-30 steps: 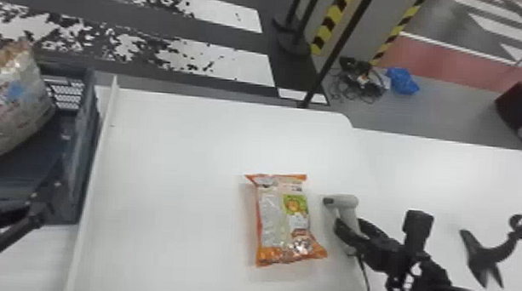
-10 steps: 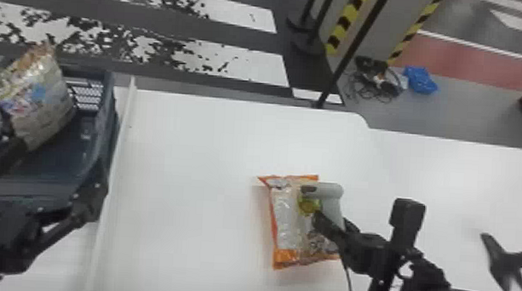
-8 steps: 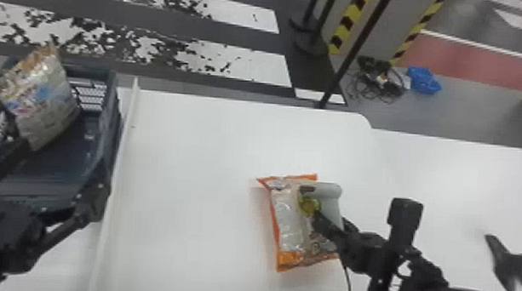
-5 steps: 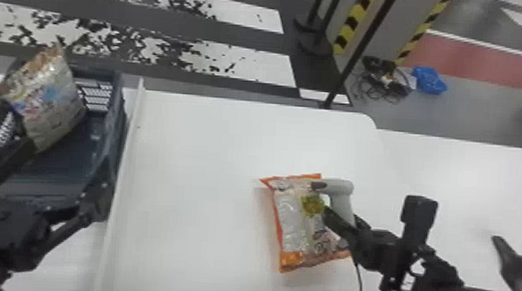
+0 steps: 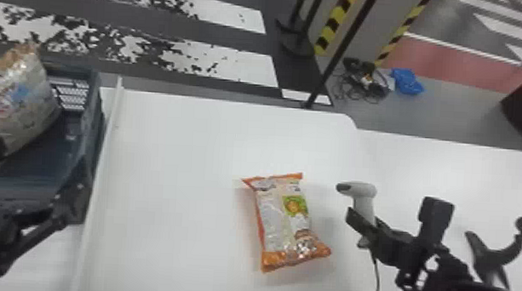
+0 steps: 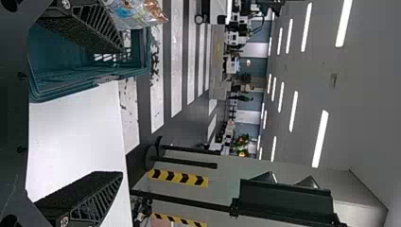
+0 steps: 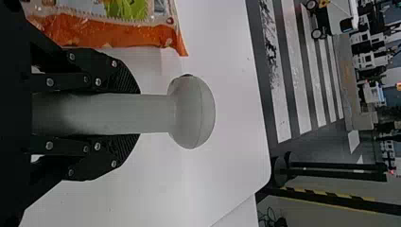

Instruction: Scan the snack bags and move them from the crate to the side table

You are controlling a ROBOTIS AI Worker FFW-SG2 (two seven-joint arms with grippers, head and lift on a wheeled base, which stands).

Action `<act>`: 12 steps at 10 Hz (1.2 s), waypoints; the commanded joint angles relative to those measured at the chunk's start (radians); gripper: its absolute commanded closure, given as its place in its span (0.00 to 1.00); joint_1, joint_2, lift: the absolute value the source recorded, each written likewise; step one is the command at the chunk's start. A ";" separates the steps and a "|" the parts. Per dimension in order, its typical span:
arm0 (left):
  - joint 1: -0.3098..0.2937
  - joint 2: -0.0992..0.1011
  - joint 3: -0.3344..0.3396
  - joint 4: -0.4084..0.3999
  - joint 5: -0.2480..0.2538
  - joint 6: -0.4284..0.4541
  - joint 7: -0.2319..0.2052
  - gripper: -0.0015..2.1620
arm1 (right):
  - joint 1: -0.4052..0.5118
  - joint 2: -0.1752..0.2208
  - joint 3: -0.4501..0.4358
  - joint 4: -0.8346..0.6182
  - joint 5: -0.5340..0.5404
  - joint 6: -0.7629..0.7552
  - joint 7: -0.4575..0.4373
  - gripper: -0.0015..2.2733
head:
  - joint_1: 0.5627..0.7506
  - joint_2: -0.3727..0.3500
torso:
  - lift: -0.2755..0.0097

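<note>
Over the crate (image 5: pixel 70 145), my left gripper (image 5: pixel 37 165) is open beside an upright, pale snack bag (image 5: pixel 26 101). The left wrist view shows the left gripper (image 6: pixel 121 111) with fingers wide apart, one near that bag (image 6: pixel 135 13) and the crate (image 6: pixel 61 64). At right, my right gripper (image 5: pixel 360 227) holds the white scanner (image 5: pixel 364 195) by its handle, its head pointing left. The right wrist view shows the right gripper (image 7: pixel 138 113) shut around the scanner handle (image 7: pixel 146 113). An orange snack bag (image 5: pixel 288 223) lies flat on the white table, left of the scanner; its orange end (image 7: pixel 108 32) is nearby.
A raised white edge (image 5: pixel 100 181) runs between the crate and the white table (image 5: pixel 176 202). Another white surface (image 5: pixel 450 178) adjoins on the right, with a black stand (image 5: pixel 491 253) on it. The scanner's cable (image 5: pixel 377 277) hangs toward the front edge. Poles stand behind the table.
The scanner in my right gripper was over the orange bag and has moved right, off it, leaving the bag's printed face uncovered. The head view has shifted, bringing the crate nearer its left edge.
</note>
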 commanded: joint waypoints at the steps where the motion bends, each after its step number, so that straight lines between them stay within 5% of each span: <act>1: 0.000 0.001 0.000 0.005 0.000 0.000 0.000 0.03 | -0.030 -0.020 0.009 0.129 0.020 -0.083 -0.003 0.98 | 0.70 0.03 | 0.66; 7: -0.012 0.001 0.000 0.021 0.000 0.000 0.000 0.03 | -0.104 -0.056 0.075 0.359 0.067 -0.236 -0.003 0.93 | 0.70 0.03 | 0.66; 8: -0.017 0.000 -0.002 0.028 0.000 0.000 0.000 0.03 | -0.107 -0.056 0.078 0.374 0.067 -0.267 -0.004 0.82 | 0.70 0.03 | 0.66; 10: -0.031 -0.003 -0.008 0.032 0.000 0.012 0.002 0.03 | -0.098 -0.053 0.078 0.351 0.066 -0.282 -0.015 0.00 | 0.70 0.03 | 0.66; 12: -0.040 -0.003 -0.009 0.032 0.000 0.018 0.003 0.03 | -0.026 -0.037 0.066 0.204 0.060 -0.294 -0.075 0.00 | 0.70 0.03 | 0.66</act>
